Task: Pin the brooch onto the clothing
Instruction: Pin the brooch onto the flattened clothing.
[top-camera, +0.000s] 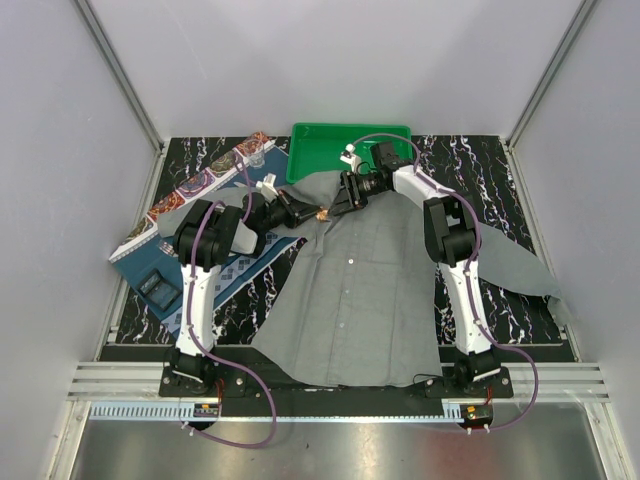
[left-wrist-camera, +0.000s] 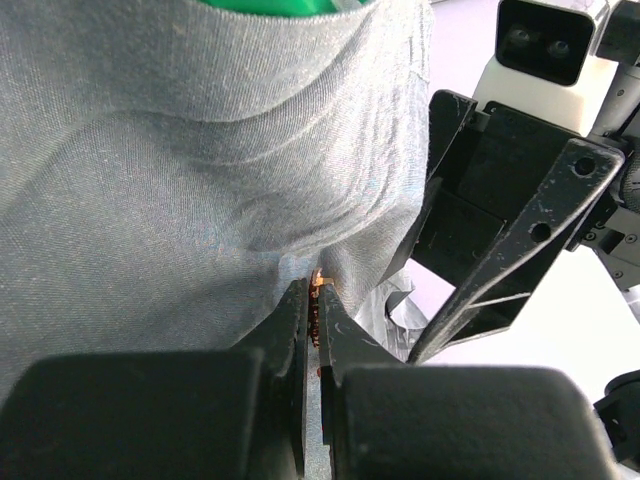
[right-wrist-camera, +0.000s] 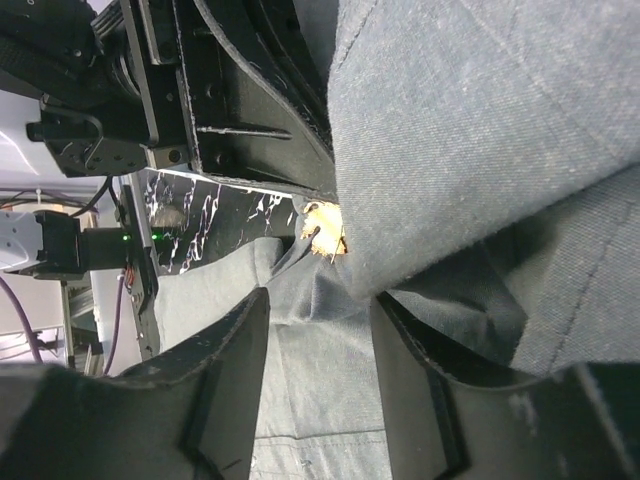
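Left gripper (left-wrist-camera: 315, 300) clamped on brooch (left-wrist-camera: 318, 283), pressed against shirt (top-camera: 370, 290) fold near collar. Right gripper (right-wrist-camera: 318, 312) jaws apart beside it. Brooch tiny, rigid, likely slippery: pinch edges. Shirt soft, bunches, needs backing.

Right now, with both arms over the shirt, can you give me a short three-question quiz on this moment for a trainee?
1. True or false: the left pincer is shut on the brooch.
2. What lies at the far end of the grey shirt? A) green tray B) red bowl C) cardboard box
3. Fill in: the right pincer has its jaws ___.
Key: 1 true; 2 A; 3 open.
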